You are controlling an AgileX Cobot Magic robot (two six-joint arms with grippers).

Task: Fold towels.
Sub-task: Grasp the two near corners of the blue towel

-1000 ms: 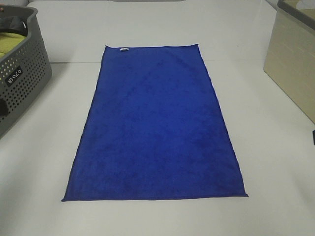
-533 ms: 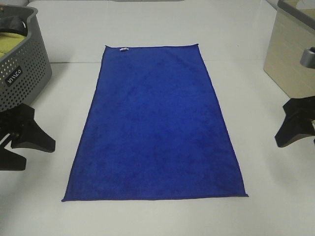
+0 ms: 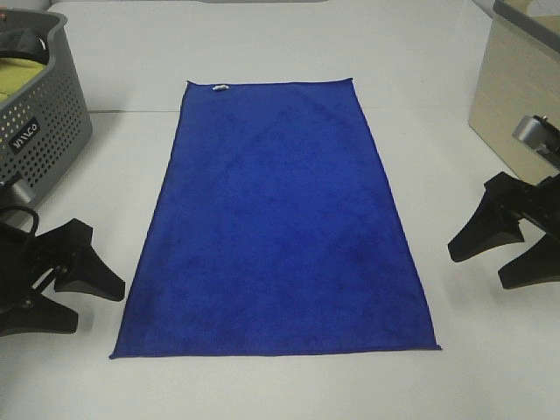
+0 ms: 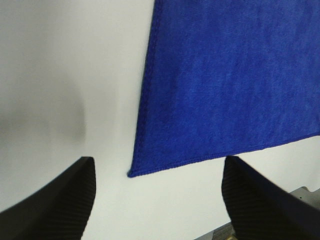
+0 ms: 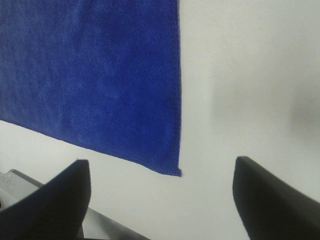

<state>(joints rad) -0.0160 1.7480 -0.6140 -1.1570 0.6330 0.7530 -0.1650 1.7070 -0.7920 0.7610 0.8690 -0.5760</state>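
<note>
The royal-blue towel point(image 3: 280, 219) lies flat and spread out on the white table point(image 3: 280, 44), with its small white tag point(image 3: 220, 87) at the far short edge. My left gripper point(image 3: 101, 312) hangs open just left of the towel's near left corner, apart from it. My right gripper point(image 3: 475, 268) is open to the right of the long edge, near the front. In the left wrist view the towel point(image 4: 225, 75) shows its corner between the open fingers point(image 4: 65, 200). The right wrist view shows the towel point(image 5: 90, 70) with its other near corner between the fingers point(image 5: 270, 195).
A grey perforated basket point(image 3: 44, 131) holding a yellow-green cloth point(image 3: 17, 79) stands at the far left. A beige box point(image 3: 516, 105) stands at the far right. Bare table surrounds the towel on all sides.
Both grippers have come into view from the sides and moved inward toward the towel's near corners. The towel has not moved.
</note>
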